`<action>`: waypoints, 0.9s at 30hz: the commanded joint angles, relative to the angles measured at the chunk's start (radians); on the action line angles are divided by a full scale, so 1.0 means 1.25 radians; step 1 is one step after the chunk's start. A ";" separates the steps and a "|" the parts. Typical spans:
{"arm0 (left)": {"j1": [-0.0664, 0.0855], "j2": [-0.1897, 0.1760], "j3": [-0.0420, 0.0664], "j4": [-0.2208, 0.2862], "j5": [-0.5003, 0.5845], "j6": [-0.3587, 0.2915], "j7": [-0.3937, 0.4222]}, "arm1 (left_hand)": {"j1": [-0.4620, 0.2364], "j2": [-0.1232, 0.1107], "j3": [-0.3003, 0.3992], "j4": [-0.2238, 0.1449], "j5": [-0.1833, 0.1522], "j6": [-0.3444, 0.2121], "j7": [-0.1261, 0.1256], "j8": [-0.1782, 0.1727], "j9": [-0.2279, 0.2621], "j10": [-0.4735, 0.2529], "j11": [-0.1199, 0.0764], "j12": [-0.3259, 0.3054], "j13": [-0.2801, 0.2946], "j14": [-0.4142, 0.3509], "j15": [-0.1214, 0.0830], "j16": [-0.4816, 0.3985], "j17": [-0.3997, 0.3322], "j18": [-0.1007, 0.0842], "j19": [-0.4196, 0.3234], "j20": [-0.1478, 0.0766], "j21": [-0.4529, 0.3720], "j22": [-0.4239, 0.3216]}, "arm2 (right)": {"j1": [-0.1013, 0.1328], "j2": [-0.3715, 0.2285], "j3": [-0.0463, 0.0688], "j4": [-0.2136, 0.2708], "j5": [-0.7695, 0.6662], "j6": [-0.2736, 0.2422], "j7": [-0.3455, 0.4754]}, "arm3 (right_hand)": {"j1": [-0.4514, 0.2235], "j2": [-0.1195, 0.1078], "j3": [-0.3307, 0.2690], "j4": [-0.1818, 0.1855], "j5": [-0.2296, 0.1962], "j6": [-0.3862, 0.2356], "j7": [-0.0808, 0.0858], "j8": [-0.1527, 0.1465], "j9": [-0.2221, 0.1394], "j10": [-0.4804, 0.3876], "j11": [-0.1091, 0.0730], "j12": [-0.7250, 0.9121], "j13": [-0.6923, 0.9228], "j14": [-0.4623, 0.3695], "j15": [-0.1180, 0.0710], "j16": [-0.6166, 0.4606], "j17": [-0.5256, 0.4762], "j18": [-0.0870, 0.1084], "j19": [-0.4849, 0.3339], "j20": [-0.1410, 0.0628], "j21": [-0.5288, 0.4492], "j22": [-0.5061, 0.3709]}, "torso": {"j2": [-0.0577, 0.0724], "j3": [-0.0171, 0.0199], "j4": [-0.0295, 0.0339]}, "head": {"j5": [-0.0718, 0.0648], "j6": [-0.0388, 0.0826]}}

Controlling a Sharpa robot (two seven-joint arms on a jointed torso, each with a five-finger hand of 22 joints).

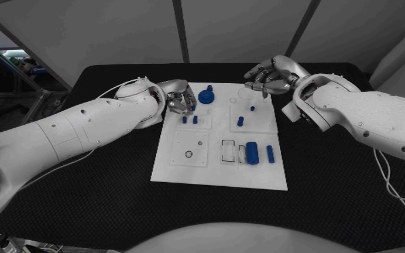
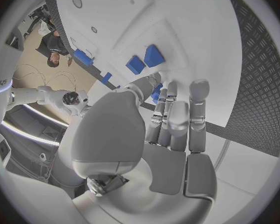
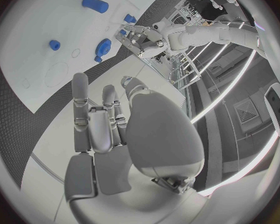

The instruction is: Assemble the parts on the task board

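Left hand hung over the task board's left edge at the far end, fingers curled down toward the plate. Nothing visible in its grasp; in the left wrist view the fingers lay side by side, tips just above two small blue pegs. Whether they touched the board, could not tell.

Board lay mid-tabletop, long side running away from the robot. Just nearer the robot than the left hand, the same two small pegs stood side by side. Beyond them, a blue gear with a short stem, near the far edge. Near-left panel carried a clear square plate with a ring mark on it.

Right of centre: one small blue peg and a slightly larger one on the far-right panel. Nearer the robot, a dark-outlined rectangular slot, then a thick blue cylinder lying flat, then a thinner blue rod beside it, apart.

Right hand hovered over the board's far-right corner, fingers curled in loosely, holding nothing that showed. Right wrist view had its fingers close together above the board.
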 commanded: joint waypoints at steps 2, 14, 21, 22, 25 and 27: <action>0.001 -0.009 0.001 0.003 0.003 -0.017 0.004 | -0.004 0.001 -0.008 0.002 -0.001 -0.017 -0.003 -0.005 0.000 -0.011 0.001 -0.007 -0.001 -0.007 0.000 -0.007 -0.011 -0.025 -0.009 0.000 -0.011 -0.006 | 0.001 -0.003 0.001 -0.008 -0.097 0.050 -0.038 | 0.030 -0.001 0.042 -0.004 -0.056 0.030 0.000 0.004 -0.001 -0.011 0.004 -0.166 -0.135 0.007 -0.004 -0.022 -0.024 0.008 0.024 -0.003 0.002 0.007 | 0.000 -0.0010 0.0004 | -0.002 0.001; 0.001 -0.070 0.014 0.021 0.181 -0.108 0.084 | 0.001 0.010 -0.007 0.007 -0.001 0.036 0.014 0.011 0.005 -0.054 0.021 -0.036 -0.004 -0.094 0.015 -0.115 -0.233 -0.012 -0.059 0.012 -0.099 -0.066 | 0.000 -0.017 0.000 -0.016 -0.411 0.091 -0.079 | 0.037 -0.027 0.098 -0.037 -0.103 0.100 -0.010 -0.034 -0.004 0.093 0.005 -0.428 -0.367 0.037 -0.004 0.018 0.027 -0.015 0.110 -0.003 0.090 0.138 | 0.000 0.0002 -0.0006 | -0.014 0.011; 0.001 -0.128 0.017 0.048 0.449 -0.173 0.162 | 0.007 0.016 0.004 0.003 0.000 0.069 0.019 0.017 0.005 -0.026 0.020 -0.018 0.000 -0.140 0.014 -0.185 -0.351 -0.011 -0.072 0.012 -0.126 -0.079 | -0.010 -0.017 0.000 -0.008 -0.544 0.078 -0.108 | 0.031 -0.039 0.099 -0.043 -0.106 0.102 -0.009 -0.053 -0.004 0.095 0.009 -0.455 -0.393 0.040 -0.001 0.030 0.042 -0.020 0.120 0.000 0.106 0.161 | 0.000 0.0002 -0.0001 | -0.038 0.019; 0.001 -0.136 0.017 0.053 0.490 -0.181 0.176 | 0.006 0.016 0.005 0.003 0.000 0.071 0.019 0.017 0.004 -0.020 0.018 -0.014 0.001 -0.148 0.013 -0.197 -0.369 -0.011 -0.075 0.012 -0.130 -0.082 | -0.011 -0.016 -0.001 -0.008 -0.556 0.079 -0.113 | 0.031 -0.039 0.099 -0.043 -0.106 0.102 -0.009 -0.053 -0.004 0.095 0.009 -0.456 -0.394 0.040 -0.001 0.030 0.043 -0.020 0.121 0.000 0.107 0.163 | 0.000 -0.0001 0.0004 | -0.040 0.020; 0.001 -0.156 0.017 0.074 0.603 -0.200 0.220 | 0.004 0.017 0.006 0.004 -0.001 0.076 0.020 0.017 0.004 -0.018 0.018 -0.011 0.001 -0.152 0.013 -0.206 -0.376 -0.011 -0.078 0.011 -0.137 -0.086 | -0.017 -0.012 -0.001 -0.008 -0.583 0.085 -0.124 | 0.028 -0.043 0.099 -0.045 -0.107 0.102 -0.008 -0.059 -0.004 0.096 0.010 -0.463 -0.401 0.041 0.000 0.034 0.047 -0.021 0.123 0.001 0.111 0.169 | 0.000 -0.0002 0.0014 | -0.044 0.021; 0.001 -0.167 0.017 0.088 0.663 -0.209 0.246 | 0.002 0.017 0.006 0.004 0.000 0.081 0.019 0.018 0.004 -0.018 0.018 -0.009 0.000 -0.155 0.013 -0.211 -0.380 -0.011 -0.080 0.011 -0.142 -0.088 | -0.022 -0.009 -0.001 -0.009 -0.596 0.089 -0.129 | 0.027 -0.045 0.099 -0.046 -0.108 0.102 -0.008 -0.062 -0.004 0.096 0.011 -0.467 -0.405 0.041 0.001 0.035 0.048 -0.021 0.124 0.001 0.113 0.171 | 0.001 -0.0008 0.0009 | -0.045 0.022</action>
